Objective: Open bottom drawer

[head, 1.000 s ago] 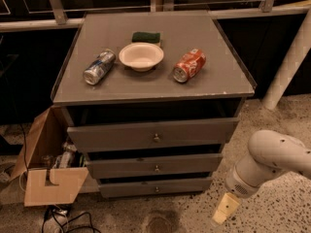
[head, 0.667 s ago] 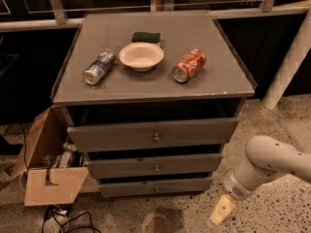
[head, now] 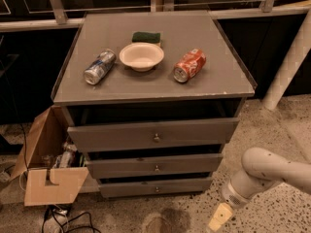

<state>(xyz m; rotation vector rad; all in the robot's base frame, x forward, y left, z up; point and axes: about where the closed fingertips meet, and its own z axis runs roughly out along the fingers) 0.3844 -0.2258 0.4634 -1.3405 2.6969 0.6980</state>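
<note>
The grey cabinet (head: 155, 89) has three drawer fronts stacked under its top. The bottom drawer (head: 126, 188) is the slimmest, lowest panel, with a small round metal knob (head: 156, 189) at its centre, and its front sits close to the cabinet. My gripper (head: 218, 217) hangs from the white arm (head: 265, 171) at the lower right. It is in the air above the speckled floor, to the right of the bottom drawer and slightly below it, and apart from the knob.
On the cabinet top lie a silver can (head: 99, 67), a white bowl (head: 141, 56), a green sponge (head: 146, 37) and a red can (head: 190, 65). An open cardboard box (head: 48, 171) stands at the left, with cables (head: 60, 220) on the floor. A white post (head: 289, 64) stands at the right.
My gripper has dropped a little lower and slightly to the left, towards the floor. The drawers and the things on top have not moved.
</note>
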